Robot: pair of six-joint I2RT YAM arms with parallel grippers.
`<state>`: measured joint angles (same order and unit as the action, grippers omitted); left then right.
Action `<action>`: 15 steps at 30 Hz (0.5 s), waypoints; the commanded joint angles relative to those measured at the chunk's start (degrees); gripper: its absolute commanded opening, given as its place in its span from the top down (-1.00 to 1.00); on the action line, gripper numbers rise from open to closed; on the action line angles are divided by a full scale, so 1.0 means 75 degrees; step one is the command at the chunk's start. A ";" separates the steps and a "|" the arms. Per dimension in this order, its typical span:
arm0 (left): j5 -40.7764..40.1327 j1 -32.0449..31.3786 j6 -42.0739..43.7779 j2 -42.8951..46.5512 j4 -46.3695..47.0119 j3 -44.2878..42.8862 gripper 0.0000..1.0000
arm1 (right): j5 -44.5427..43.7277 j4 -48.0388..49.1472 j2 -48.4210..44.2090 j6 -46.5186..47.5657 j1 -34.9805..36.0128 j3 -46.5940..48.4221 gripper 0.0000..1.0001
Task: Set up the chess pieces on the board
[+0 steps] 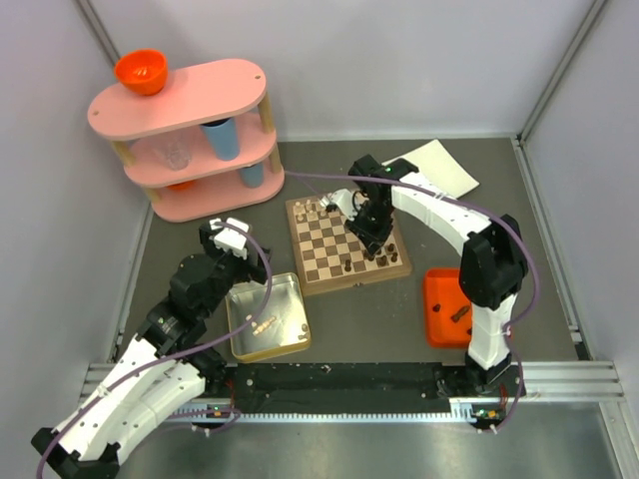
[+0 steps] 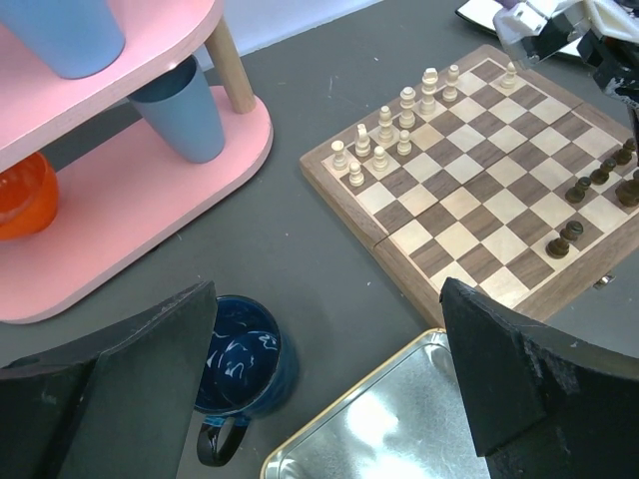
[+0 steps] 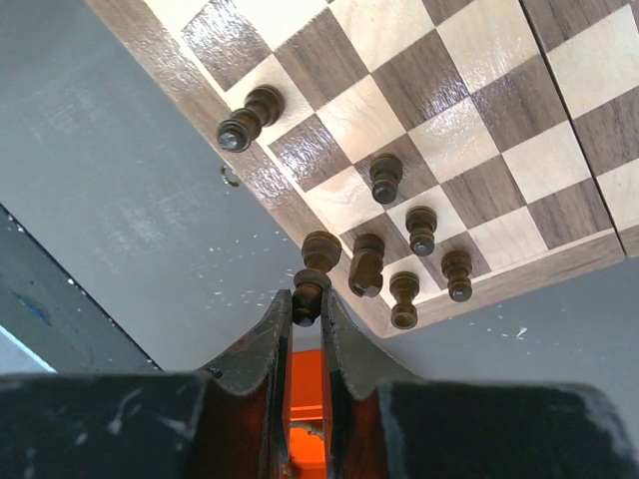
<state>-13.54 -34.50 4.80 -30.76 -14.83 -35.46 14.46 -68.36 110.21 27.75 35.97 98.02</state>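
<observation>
I have the right gripper [image 3: 306,304] pinched almost closed on a dark chess piece [image 3: 318,261] at the rim of the board [image 3: 439,90], beside the other dark pieces [image 3: 420,230], while my left gripper [image 2: 327,299] hangs spread wide and empty near the silver tin [image 2: 399,419].

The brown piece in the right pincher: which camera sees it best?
The right wrist camera: the brown piece sits close up, pinched in the right gripper by the board's edge. The top camera hides it under the right arm. The left wrist camera shows only that arm's tip.
</observation>
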 commanded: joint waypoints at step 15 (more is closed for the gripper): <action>0.0024 0.0042 0.0099 0.0036 0.0278 -0.0053 -0.98 | -0.0557 0.0349 0.0586 -0.0254 0.0314 0.0267 0.92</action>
<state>-13.52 -34.48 4.89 -30.76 -14.83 -35.46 11.03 -67.72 113.93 26.81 37.34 98.04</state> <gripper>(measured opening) 0.990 0.106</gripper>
